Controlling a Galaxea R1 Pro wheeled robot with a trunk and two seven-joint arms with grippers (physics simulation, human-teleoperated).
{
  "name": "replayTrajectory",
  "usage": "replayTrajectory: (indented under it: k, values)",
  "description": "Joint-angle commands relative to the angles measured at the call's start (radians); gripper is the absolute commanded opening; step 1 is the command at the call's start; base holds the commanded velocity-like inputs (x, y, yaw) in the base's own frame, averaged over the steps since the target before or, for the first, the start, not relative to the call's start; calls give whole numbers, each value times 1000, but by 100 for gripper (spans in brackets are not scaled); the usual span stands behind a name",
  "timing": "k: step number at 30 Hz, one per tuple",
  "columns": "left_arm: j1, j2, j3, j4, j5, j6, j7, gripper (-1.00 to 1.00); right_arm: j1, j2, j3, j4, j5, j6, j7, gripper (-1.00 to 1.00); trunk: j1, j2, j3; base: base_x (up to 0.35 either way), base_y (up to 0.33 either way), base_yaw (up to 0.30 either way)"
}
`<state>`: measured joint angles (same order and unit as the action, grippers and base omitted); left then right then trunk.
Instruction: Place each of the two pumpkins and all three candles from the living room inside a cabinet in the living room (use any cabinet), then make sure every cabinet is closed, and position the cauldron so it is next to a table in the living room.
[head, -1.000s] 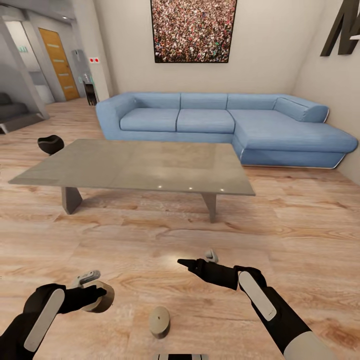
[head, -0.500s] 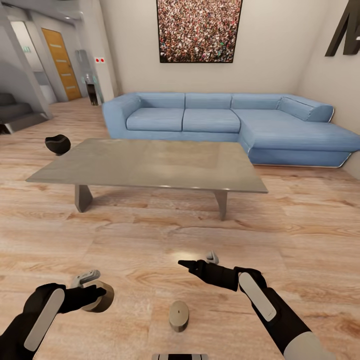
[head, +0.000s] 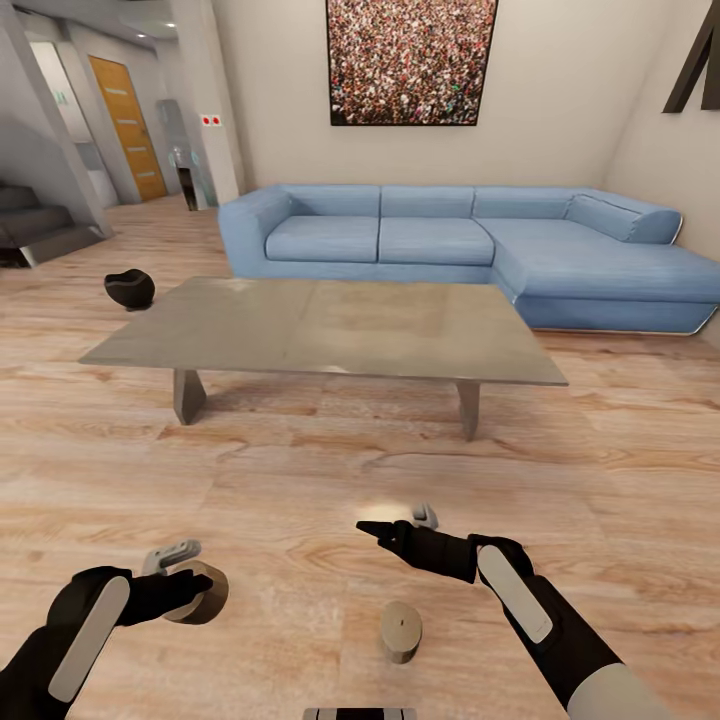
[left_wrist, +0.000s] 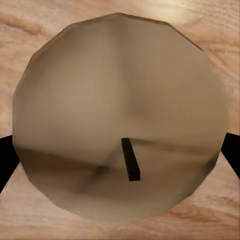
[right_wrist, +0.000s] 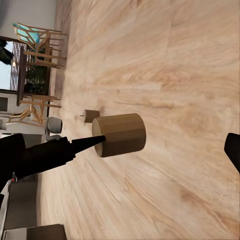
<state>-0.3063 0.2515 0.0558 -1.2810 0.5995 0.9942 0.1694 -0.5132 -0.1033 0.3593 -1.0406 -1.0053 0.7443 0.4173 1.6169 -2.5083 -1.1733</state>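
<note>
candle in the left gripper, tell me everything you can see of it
The candle is a short stubby beige-brown cylinder with a matte, waxy look and a small dark wick on its flat round top. The left gripper clamps it between its fingers, tipped so that top faces the wrist camera. It hangs above the wood floor, touching nothing else.

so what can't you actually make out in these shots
- Left gripper, head view: the candle it holds hides the far finger.
- Cauldron, head view: too far to see inside.
- Third candle, right wrist view: too small for detail.
- Table, head view: far legs hidden by its top.
</note>
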Motion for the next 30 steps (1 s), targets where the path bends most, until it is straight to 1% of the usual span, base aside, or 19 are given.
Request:
replayTrajectory:
  k: [1,8,16,30]
  values:
    - [-1,0,-1,0,11,3,10,-100,-1,-1,1,0,-1,3,1,100,0,0,-1,0,288,0]
    - [-1,0,-2,0,11,3,10,-100,-1,-1,1,-1,-1,2,1,100,0,0,-1,17,288,0]
    - [-1,0,-3,0,11,3,10,-100,-1,-1,1,-1,0,2,1,100,0,0,-1,121,270,0]
    - [-1,-1,-5,0,11,1,10,-100,-1,-1,1,-1,0,3,1,100,0,0,-1,161,95,0]
